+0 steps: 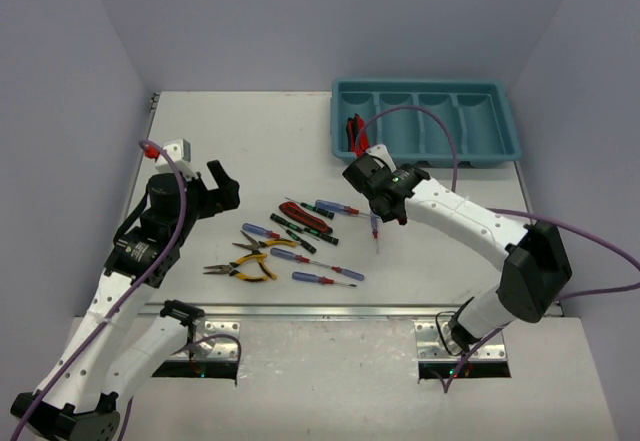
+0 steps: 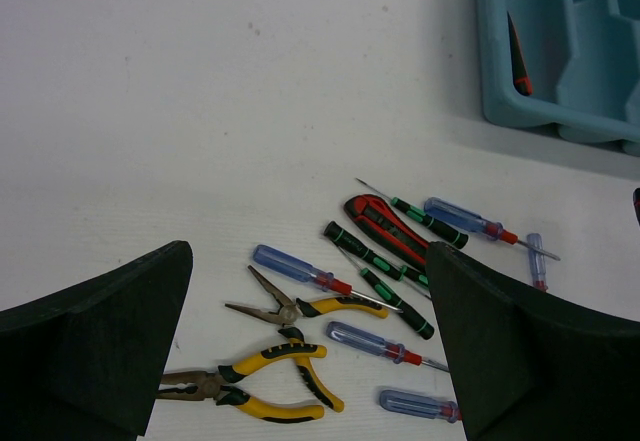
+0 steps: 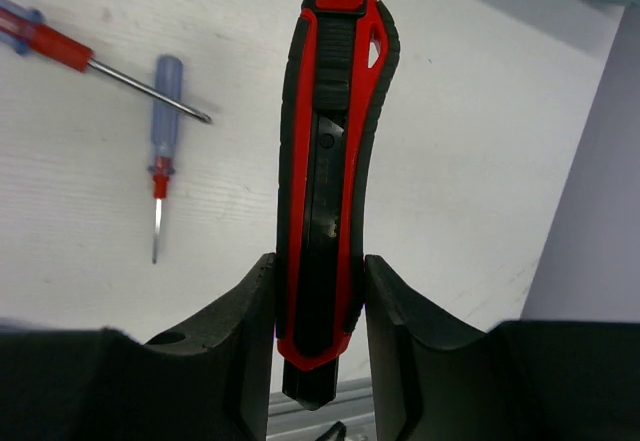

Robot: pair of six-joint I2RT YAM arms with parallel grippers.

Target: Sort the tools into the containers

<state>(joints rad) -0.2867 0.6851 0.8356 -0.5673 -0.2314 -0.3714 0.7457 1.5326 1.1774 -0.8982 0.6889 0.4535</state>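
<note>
My right gripper [image 3: 320, 281] is shut on a red-and-black utility knife [image 3: 335, 141], held above the table; in the top view the gripper [image 1: 360, 169] is just in front of the teal tray's [image 1: 425, 157] left end. Another knife [image 2: 515, 56] lies in the tray's leftmost compartment. My left gripper [image 1: 222, 186] is open and empty, left of the tool pile and above the table. On the table lie a third knife [image 1: 300, 213], two yellow-handled pliers [image 1: 245, 269], several blue-handled screwdrivers [image 1: 325, 279] and black-and-green screwdrivers [image 1: 295, 231].
One blue screwdriver [image 1: 375, 229] lies apart, right of the pile, under my right arm. A metal strip [image 1: 330, 311] runs along the table's near edge. Walls close in the left, right and back sides.
</note>
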